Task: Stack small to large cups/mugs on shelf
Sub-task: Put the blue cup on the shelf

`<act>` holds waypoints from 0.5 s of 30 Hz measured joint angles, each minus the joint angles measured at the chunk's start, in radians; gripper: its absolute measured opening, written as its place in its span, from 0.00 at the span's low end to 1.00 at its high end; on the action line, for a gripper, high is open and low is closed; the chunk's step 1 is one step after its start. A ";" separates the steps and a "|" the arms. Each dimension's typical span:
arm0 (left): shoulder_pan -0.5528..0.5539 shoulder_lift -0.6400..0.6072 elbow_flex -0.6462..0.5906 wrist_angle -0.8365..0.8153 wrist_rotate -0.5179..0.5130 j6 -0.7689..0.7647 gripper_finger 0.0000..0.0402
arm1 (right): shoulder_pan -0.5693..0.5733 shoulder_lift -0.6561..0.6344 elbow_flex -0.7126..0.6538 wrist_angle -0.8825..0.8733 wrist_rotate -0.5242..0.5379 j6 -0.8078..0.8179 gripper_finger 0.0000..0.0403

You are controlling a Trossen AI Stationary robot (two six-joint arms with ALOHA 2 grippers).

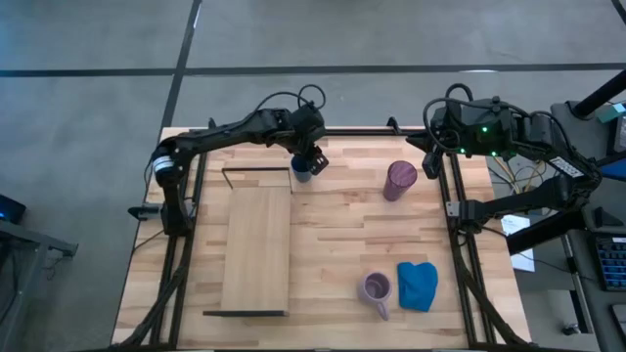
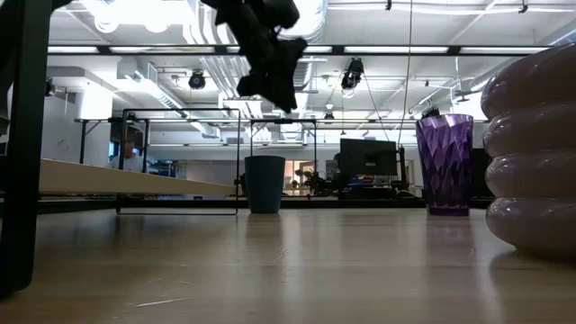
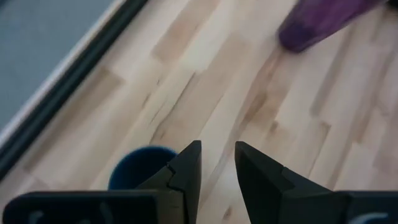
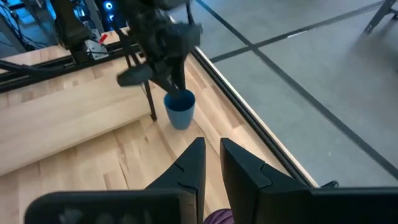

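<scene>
At the near edge of the tabletop [image 1: 333,230] a lilac mug [image 1: 377,288] stands beside a blue cloth [image 1: 418,286]. The long wooden shelf [image 1: 258,248] lies flat to the left, with nothing on it. Farther back, the purple tumbler [image 1: 400,180] stands upright towards the right. By the shelf's far end sits the small blue cup [image 1: 301,169]; the left gripper [image 1: 312,155] hangs just above it, fingers [image 3: 186,174] slightly parted and holding nothing. The right gripper [image 4: 210,163] waits off the far right corner, fingers nearly closed, empty.

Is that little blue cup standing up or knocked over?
Upright: the small blue cup stands on its base on the table, open rim upward.
</scene>
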 joint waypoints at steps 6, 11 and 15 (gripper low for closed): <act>-0.003 0.079 0.000 -0.015 0.016 -0.005 0.21 | 0.000 0.006 0.000 -0.003 0.000 0.000 0.11; 0.001 0.127 0.000 -0.085 0.014 -0.099 0.21 | 0.000 0.006 0.000 -0.004 0.000 0.002 0.11; 0.002 0.146 0.000 -0.096 0.013 -0.083 0.21 | 0.000 0.005 0.000 -0.004 0.000 0.002 0.11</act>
